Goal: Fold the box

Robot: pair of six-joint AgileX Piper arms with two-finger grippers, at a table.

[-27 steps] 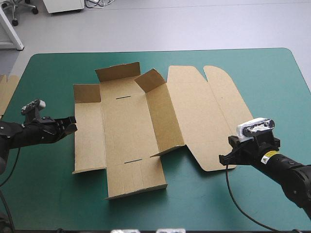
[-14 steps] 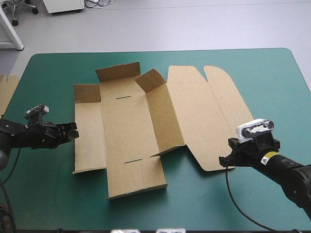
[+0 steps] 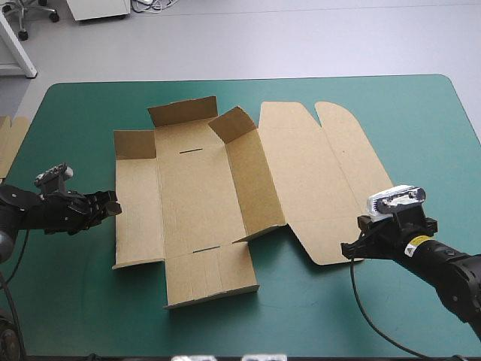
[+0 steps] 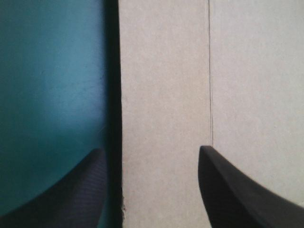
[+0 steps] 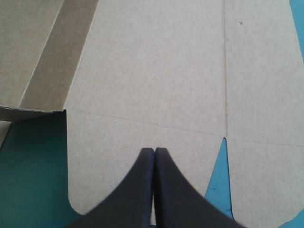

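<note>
The left arm [image 3: 41, 210] and right arm [image 3: 447, 267] are black and chunky, built of jointed segments. A small yellow label [image 3: 412, 242] sits near the right wrist. The left claw [image 4: 149, 151] and right claw [image 5: 154, 150] have broad, matte black fingers [image 4: 228, 190], curved like fins, tapering to points.

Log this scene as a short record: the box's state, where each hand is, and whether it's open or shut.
box: brown sheet, mostly flat on the teal-green table
raised parts: middle wall and far flaps tilted up
left hand: open, astride the box's left edge
right hand: shut, over the lid panel near its near edge
extra: more board at the table's left edge
</note>
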